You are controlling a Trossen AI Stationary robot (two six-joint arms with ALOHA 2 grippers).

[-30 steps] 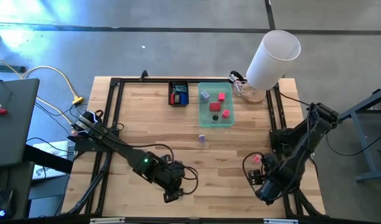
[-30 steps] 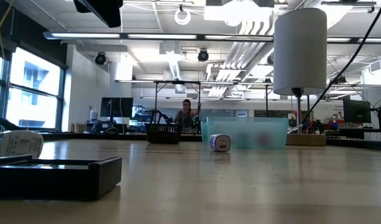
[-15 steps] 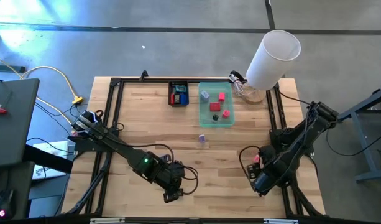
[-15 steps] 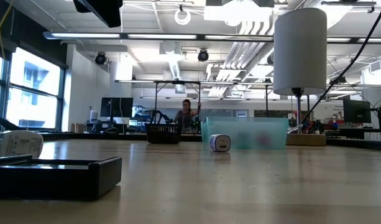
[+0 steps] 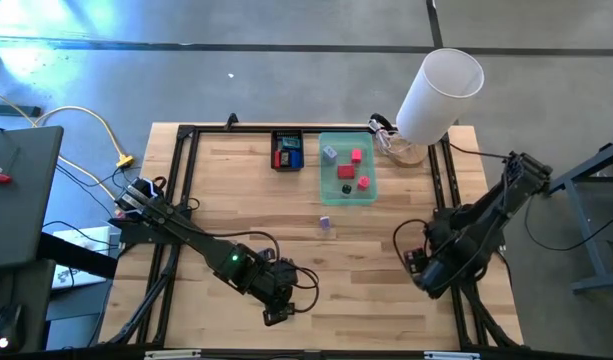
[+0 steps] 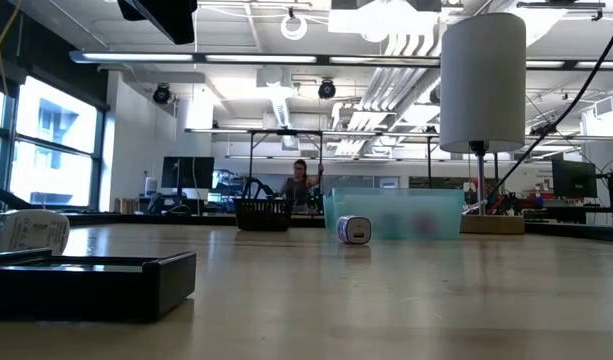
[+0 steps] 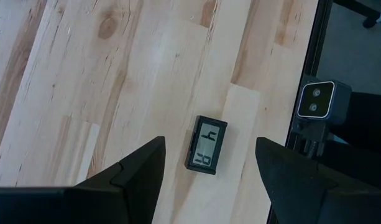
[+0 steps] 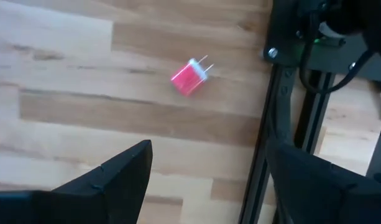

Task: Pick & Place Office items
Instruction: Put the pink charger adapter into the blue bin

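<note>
Nearby, pink plug (image 8: 190, 78) beside black frame rail (image 8: 274, 124)

teal tray (image 5: 370, 196) w/ red pcs (image 5: 356, 156) | purple pc (image 5: 326, 223) on table (image 5: 226, 200)

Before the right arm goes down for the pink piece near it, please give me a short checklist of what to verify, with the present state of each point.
1. Right gripper open: ok, the fingers stand wide apart with nothing between them.
2. Pink plug-shaped piece free to grasp: ok, it lies alone on bare wood.
3. Gripper over the piece: not ok, the piece lies ahead of the fingers, not between them.
4. Black frame rail beside the piece: cannot tell if the fingers will clear it.
5. Teal tray has room: ok, bare floor shows between the items inside.
6. Left gripper out of the way: ok, it hovers open over a small display at the front edge.
</note>
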